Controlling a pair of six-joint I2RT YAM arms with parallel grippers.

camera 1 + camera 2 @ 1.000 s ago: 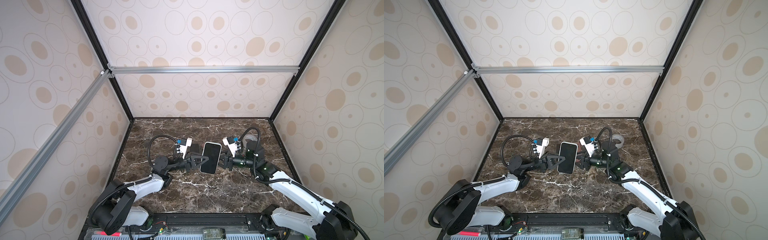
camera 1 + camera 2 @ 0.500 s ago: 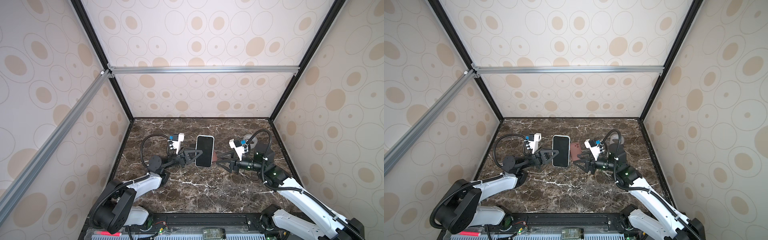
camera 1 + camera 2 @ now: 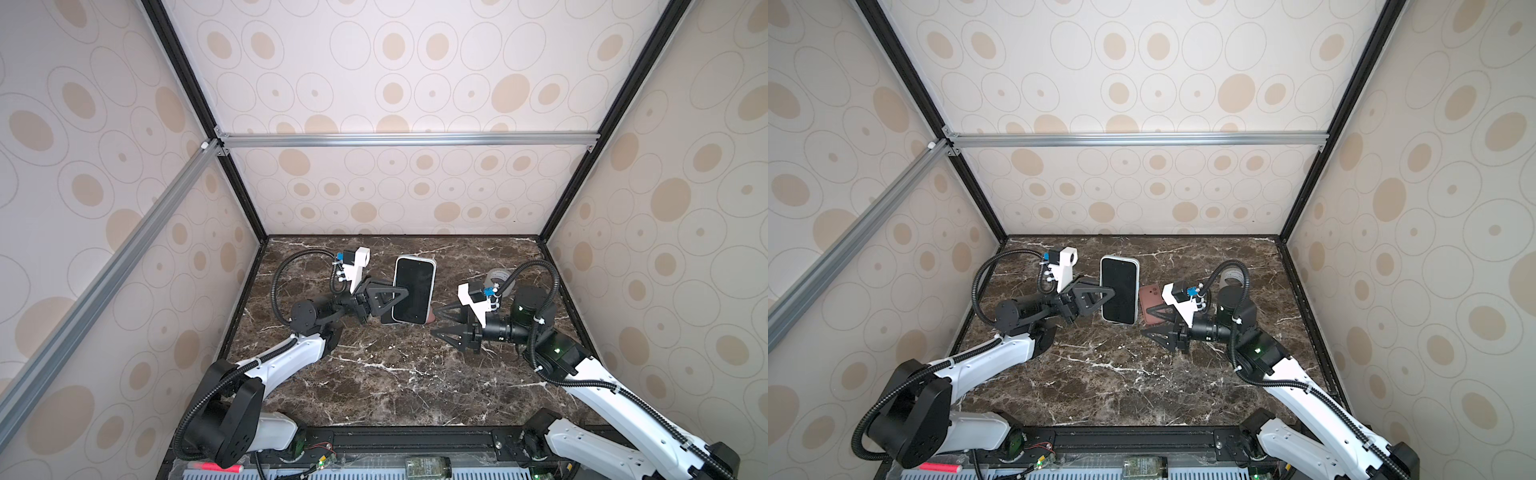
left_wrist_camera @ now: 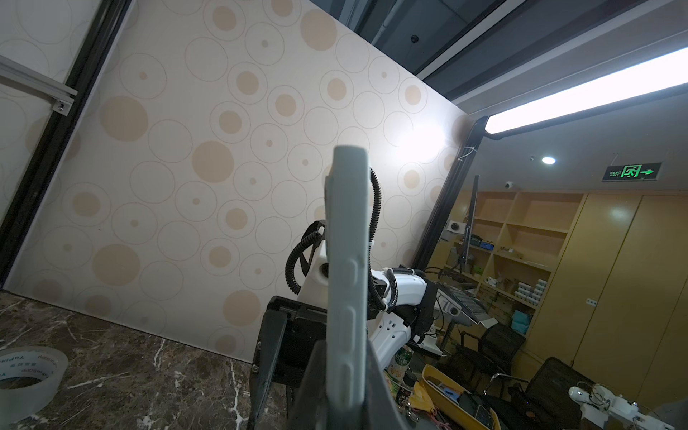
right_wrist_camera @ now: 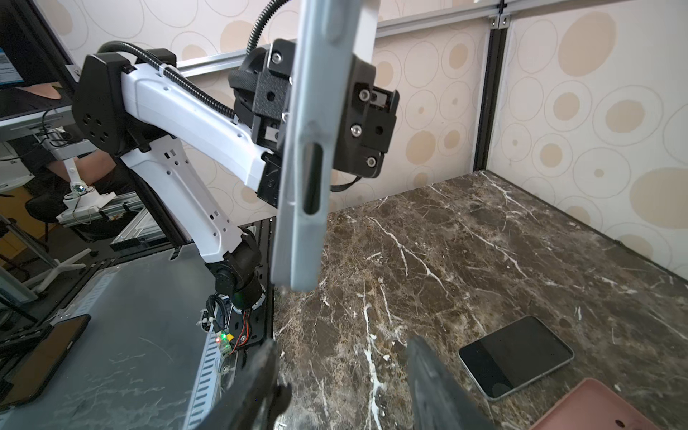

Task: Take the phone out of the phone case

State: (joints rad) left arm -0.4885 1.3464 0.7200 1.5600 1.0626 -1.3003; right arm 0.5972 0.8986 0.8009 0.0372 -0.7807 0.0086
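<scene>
The left pincer (image 3: 398,297) stays clamped on the left edge of the phone (image 3: 415,286), which sits in its pale case (image 4: 346,260), screen facing the front, clear of the table (image 3: 395,386). To its right, the right pincer (image 3: 434,321), close to the phone's other edge a second ago, has drawn back, jaws half spread and empty. A pink case (image 3: 1149,305) and a second phone (image 5: 515,355) lie flat near its tips.

phone case (image 5: 298,231) matt pale rubbery plastic; phone screen (image 3: 412,293) glossy black glass; table (image 3: 395,374) polished veined marble.
</scene>
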